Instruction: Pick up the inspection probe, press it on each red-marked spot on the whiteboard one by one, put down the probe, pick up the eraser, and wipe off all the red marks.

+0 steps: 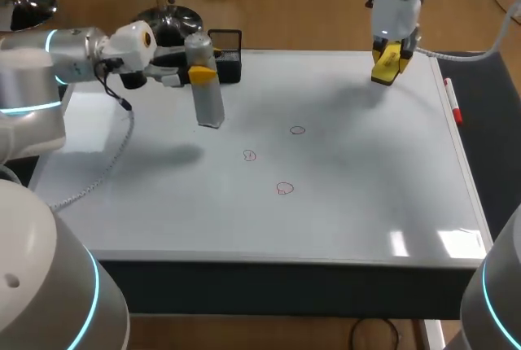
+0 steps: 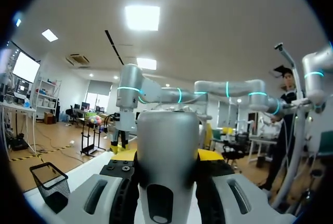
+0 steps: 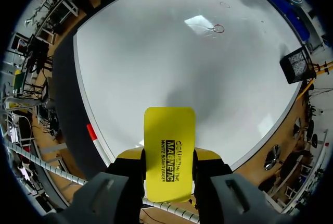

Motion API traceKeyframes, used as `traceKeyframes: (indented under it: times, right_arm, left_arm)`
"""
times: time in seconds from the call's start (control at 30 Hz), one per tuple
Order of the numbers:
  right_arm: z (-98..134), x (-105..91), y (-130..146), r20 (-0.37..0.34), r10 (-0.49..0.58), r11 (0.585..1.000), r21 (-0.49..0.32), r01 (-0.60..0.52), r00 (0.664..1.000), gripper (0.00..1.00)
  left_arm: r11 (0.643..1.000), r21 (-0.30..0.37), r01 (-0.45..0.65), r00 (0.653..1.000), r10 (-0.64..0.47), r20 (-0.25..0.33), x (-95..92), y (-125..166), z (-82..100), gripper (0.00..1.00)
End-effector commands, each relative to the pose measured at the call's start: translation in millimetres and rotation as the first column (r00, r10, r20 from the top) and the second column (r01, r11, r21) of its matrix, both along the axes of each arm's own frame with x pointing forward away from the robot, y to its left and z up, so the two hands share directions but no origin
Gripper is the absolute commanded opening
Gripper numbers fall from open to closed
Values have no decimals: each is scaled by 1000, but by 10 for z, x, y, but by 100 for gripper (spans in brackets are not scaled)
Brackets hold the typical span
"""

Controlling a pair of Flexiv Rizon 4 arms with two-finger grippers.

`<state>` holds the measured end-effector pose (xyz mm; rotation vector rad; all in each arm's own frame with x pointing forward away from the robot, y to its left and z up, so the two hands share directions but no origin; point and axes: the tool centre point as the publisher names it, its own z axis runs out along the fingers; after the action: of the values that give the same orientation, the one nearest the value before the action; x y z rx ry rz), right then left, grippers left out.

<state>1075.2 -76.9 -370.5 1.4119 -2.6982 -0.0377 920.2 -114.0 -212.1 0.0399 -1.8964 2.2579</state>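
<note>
My left gripper point(image 1: 202, 75) is shut on the grey cylindrical inspection probe point(image 1: 207, 81), held upright above the whiteboard's far left part. In the left wrist view the probe point(image 2: 167, 146) fills the space between the yellow-tipped fingers of the left gripper point(image 2: 167, 156). My right gripper point(image 1: 391, 63) is shut on the yellow eraser point(image 1: 389, 60), held above the far right of the whiteboard point(image 1: 342, 195). The eraser point(image 3: 169, 153) shows between the right fingers. Three small red circles lie mid-board: one point(image 1: 297, 130), another point(image 1: 249, 155), the nearest point(image 1: 284, 189).
A black mesh basket point(image 1: 230, 55) stands at the board's far edge behind the probe. A red marker point(image 1: 453, 104) lies along the right edge. A grey cable point(image 1: 106, 163) trails from the left arm over the board's left side.
</note>
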Motion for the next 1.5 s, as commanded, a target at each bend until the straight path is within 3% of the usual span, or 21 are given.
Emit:
traceKeyframes:
  times: [0.03,1.2,1.5]
  right_arm:
    - [15,12,-4,-3,2,1000,-4,-2,1000,0]
    - [15,12,-4,-3,2,1000,-4,-2,1000,0]
    - [15,12,-4,-3,2,1000,-4,-2,1000,0]
  left_arm:
    - [1000,-3,5,1000,-5,-9,-80,-92,-48,0]
    - [981,-11,195,981,-195,-8,-447,-693,-428,0]
    - [977,-13,214,977,-214,-11,-459,-758,-503,0]
